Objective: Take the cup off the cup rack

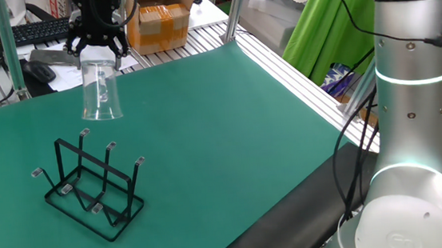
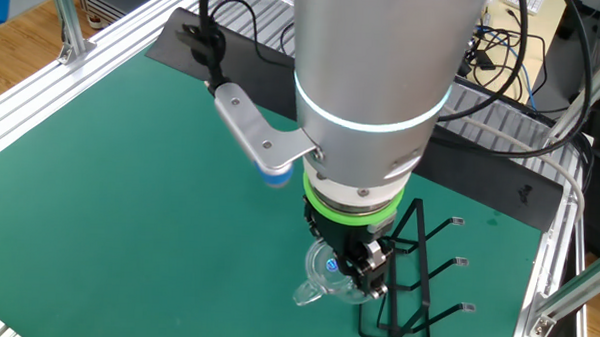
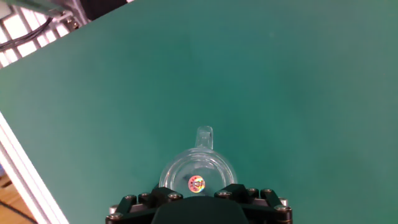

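Overhead, end effector (image 1: pixel 97 51) straight down, gripping inverted cup (image 1: pixel 100 90)

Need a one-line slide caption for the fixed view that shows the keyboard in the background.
Gripper holds the clear cup upside down in the air, clear of the black cup rack on the green table.

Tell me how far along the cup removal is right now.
Done: the cup is off the cup rack, hanging upside down in the air, clear of the prongs. In hand: the gripper grips it by its base. Left: probably only setting it down on the green mat.
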Available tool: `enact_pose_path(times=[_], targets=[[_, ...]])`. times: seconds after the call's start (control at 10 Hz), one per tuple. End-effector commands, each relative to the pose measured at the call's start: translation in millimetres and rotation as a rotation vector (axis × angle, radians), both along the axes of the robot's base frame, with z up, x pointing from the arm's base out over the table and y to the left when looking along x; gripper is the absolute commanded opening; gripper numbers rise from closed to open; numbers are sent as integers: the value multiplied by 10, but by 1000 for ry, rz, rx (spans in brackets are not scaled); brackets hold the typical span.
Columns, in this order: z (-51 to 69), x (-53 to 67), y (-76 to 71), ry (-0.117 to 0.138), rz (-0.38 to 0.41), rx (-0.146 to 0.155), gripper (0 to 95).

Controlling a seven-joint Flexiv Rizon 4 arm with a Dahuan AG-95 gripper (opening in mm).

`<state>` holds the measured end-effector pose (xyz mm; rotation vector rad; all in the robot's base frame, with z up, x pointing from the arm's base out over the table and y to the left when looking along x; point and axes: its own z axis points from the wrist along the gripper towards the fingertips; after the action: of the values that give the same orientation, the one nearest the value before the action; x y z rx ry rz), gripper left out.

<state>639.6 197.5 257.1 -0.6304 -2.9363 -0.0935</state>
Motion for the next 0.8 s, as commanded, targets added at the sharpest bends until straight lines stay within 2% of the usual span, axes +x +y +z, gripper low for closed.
enact_pose_path(times=[0.1,0.3,0.5,0.8], targets=[[-30,60,-73,4,18,6,0],[-104,145,-179,3,48,13,0],[-159,197,-280,-5,62,6,0],[-238,270,-317,-16,111,-28,0]])
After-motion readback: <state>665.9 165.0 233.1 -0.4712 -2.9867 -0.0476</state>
